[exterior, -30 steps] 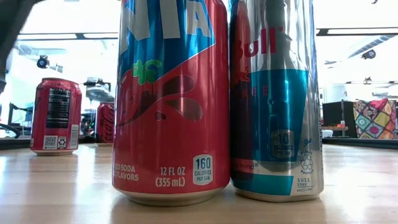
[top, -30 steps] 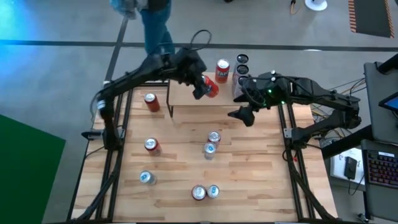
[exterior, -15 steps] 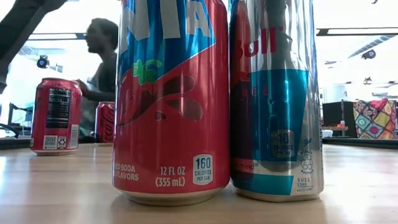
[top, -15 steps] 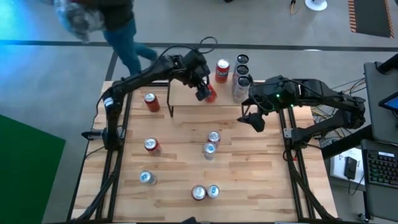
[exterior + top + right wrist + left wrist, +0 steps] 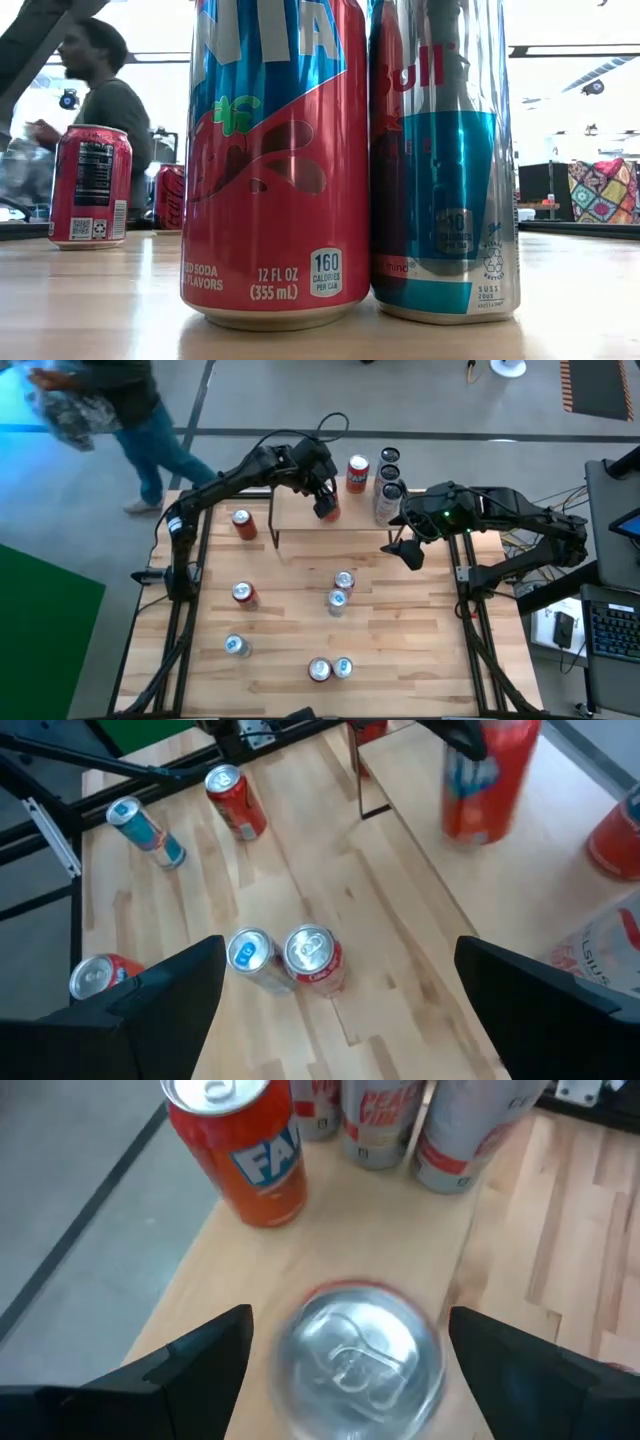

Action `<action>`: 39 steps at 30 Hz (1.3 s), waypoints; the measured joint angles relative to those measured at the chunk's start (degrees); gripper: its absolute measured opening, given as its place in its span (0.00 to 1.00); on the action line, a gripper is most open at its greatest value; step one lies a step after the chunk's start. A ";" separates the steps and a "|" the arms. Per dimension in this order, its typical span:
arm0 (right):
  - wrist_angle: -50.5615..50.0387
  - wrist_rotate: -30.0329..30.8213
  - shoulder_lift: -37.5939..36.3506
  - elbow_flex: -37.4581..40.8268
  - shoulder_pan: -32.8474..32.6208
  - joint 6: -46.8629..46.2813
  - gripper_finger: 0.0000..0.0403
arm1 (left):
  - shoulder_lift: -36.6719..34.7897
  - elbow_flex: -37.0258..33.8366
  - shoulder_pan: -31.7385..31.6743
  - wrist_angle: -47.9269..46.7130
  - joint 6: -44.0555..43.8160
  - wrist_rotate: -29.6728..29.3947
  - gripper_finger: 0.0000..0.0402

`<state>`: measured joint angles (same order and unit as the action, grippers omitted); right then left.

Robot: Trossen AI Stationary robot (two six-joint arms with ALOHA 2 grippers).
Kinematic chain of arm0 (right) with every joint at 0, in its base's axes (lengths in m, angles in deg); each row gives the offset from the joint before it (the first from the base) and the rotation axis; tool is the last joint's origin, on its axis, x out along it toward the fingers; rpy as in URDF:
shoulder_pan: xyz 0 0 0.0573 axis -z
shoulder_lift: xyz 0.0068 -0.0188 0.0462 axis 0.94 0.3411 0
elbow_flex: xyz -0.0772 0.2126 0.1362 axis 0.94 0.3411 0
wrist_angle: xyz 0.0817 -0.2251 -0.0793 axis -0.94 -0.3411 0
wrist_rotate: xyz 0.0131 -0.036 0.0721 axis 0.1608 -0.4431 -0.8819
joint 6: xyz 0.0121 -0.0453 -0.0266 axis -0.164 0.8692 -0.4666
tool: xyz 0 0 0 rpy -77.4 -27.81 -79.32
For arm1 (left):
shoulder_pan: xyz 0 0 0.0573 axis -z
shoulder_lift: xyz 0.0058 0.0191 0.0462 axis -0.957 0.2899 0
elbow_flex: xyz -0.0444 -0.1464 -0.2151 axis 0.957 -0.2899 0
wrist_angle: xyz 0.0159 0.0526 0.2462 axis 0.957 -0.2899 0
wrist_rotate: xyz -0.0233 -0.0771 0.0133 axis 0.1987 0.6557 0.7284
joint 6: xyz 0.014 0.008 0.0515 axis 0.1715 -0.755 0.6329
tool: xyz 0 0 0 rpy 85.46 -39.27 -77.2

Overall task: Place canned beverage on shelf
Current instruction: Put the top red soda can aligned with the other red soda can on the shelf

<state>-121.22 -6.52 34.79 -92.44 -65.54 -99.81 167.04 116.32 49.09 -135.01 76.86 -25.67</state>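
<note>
The shelf (image 5: 295,510) is a small light-wood plank at the table's far side. A red can (image 5: 333,512) stands upright on its plank top (image 5: 370,1230). My left gripper (image 5: 324,506) hangs just above this can, open. Its fingers stand on either side of the can's silver top (image 5: 355,1360) with a small gap. The right wrist view shows the can (image 5: 482,782) blurred under the gripper. An orange can (image 5: 245,1150) and white cans (image 5: 455,1135) stand at the shelf's far end. My right gripper (image 5: 408,550) is open and empty, right of the shelf.
Several loose cans lie about the slatted table, among them one at the far left (image 5: 243,523), a pair at the middle (image 5: 340,591) and a pair at the near edge (image 5: 330,668). That near pair fills the low view (image 5: 275,160). A person (image 5: 120,410) walks beyond the far left corner.
My left gripper has carried the red can a little toward the table's left and down. The can, tilted a second ago, now stands upright on the shelf. My right gripper has drawn back toward the table's right edge. The person has walked to the left.
</note>
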 joint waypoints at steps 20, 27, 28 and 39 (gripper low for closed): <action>3.51 1.33 0.01 0.53 -1.57 -4.51 0.95 | -4.65 4.48 0.61 1.30 -0.32 10.32 0.81; 16.12 14.16 -2.77 5.14 -11.59 -1.75 0.95 | -15.92 -22.82 0.74 19.46 -2.49 9.99 0.81; 17.50 15.95 -3.34 6.19 -12.86 -1.66 0.95 | -18.18 -27.25 0.76 24.40 -4.32 9.47 0.81; 22.94 19.94 -6.84 12.90 -15.89 -5.03 0.95 | -32.37 -55.26 0.61 49.54 -4.51 4.20 0.81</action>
<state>-98.28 13.43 27.95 -79.54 -81.43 -104.84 134.67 61.06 49.70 -85.47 72.35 -21.47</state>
